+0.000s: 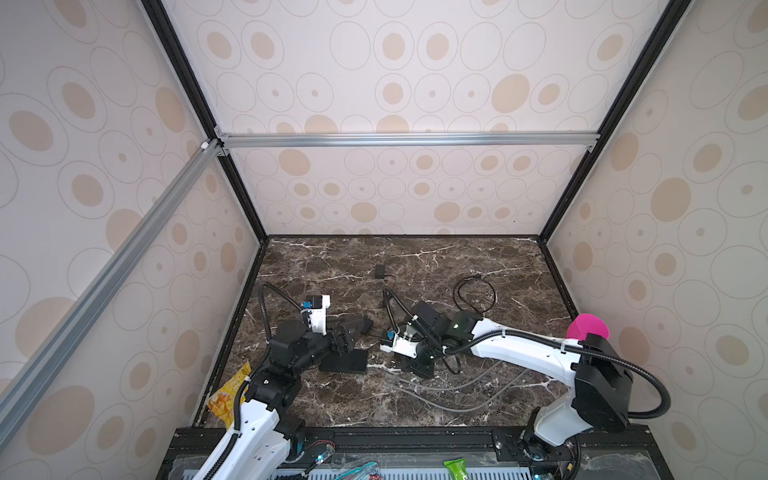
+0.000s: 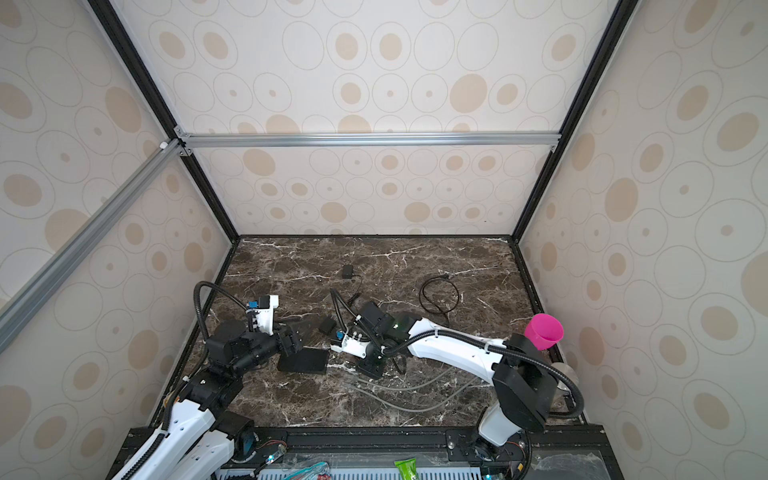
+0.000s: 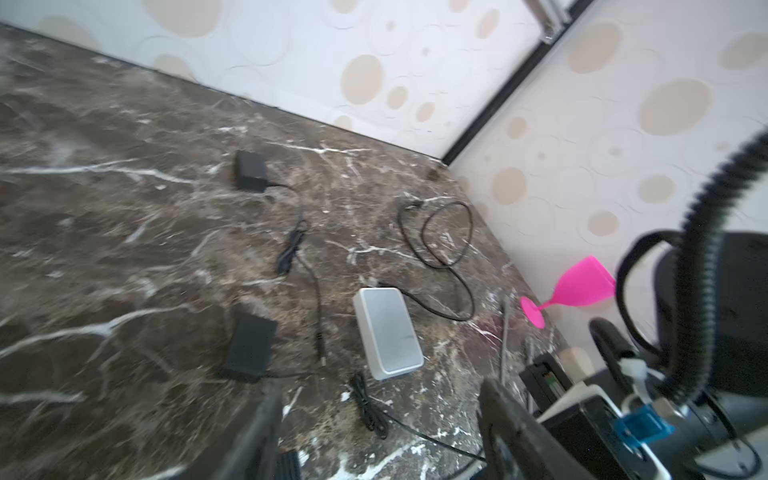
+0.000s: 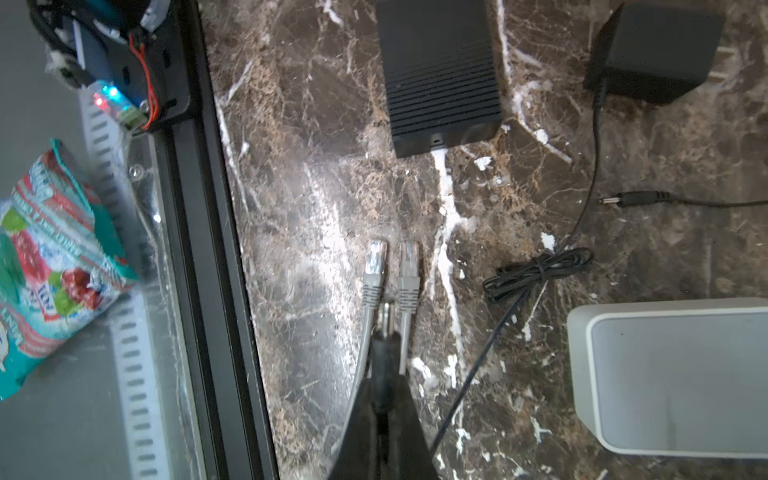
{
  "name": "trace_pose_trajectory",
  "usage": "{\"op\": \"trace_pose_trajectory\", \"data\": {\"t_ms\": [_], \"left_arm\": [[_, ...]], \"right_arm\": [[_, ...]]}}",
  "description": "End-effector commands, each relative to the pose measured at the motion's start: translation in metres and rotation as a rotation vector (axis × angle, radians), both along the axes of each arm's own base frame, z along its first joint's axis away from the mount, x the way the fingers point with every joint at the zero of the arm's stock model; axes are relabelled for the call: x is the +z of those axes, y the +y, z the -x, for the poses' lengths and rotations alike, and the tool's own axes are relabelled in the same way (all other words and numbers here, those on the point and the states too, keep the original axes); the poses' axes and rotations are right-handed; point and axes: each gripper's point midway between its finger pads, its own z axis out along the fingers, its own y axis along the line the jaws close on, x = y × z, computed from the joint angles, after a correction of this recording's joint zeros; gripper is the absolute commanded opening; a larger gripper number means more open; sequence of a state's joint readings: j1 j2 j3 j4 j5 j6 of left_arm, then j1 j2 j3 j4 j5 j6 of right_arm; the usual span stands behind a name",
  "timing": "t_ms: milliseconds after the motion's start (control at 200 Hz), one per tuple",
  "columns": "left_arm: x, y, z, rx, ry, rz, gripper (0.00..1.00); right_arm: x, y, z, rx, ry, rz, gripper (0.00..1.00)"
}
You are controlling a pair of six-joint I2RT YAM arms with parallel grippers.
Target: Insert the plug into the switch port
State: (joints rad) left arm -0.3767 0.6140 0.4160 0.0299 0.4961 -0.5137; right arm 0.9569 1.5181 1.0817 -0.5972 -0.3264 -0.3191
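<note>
The switch (image 4: 440,75), a black ribbed box with a small port on its near edge, lies on the marble floor; it also shows in both top views (image 1: 345,360) (image 2: 303,360). My right gripper (image 4: 385,357) is shut on a thin black plug (image 4: 385,309) whose metal tip points toward that port, well short of it. In both top views the right gripper (image 1: 419,368) (image 2: 370,366) hangs low, to the right of the switch. The left gripper (image 3: 382,432) stands open with nothing between its fingers, high above the table.
Two grey network plugs (image 4: 374,266) flank the held plug. A white box (image 4: 673,374), a loose barrel plug (image 4: 636,198), a bundled cord (image 4: 536,270) and a black adapter (image 4: 656,54) lie nearby. Farther off are a coiled cable (image 1: 476,295) and a pink cup (image 1: 588,326).
</note>
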Motion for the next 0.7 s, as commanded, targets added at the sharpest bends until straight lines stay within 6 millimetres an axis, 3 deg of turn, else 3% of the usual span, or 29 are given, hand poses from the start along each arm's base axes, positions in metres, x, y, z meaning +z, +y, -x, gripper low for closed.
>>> {"op": "trace_pose_trajectory", "data": {"t_ms": [0,150,235,585,695], "left_arm": [[0.021,-0.035,0.026,-0.221,-0.213,-0.059,0.61],[-0.008,-0.068,0.048,-0.371,-0.227,-0.164,0.62],[-0.016,-0.087,0.067,-0.487,-0.275,-0.187,0.54],[-0.037,-0.12,0.112,-0.713,-0.372,-0.244,0.46],[-0.039,-0.125,0.121,-0.755,-0.389,-0.248,0.35]], "right_arm": [[0.007,-0.011,0.009,0.095,-0.058,-0.029,0.0],[0.019,-0.019,0.018,0.118,-0.078,-0.062,0.0],[0.019,-0.023,0.022,0.136,-0.083,-0.064,0.0],[0.033,-0.021,0.042,0.195,-0.031,-0.147,0.0],[0.033,-0.019,0.047,0.216,-0.002,-0.153,0.0]]}}
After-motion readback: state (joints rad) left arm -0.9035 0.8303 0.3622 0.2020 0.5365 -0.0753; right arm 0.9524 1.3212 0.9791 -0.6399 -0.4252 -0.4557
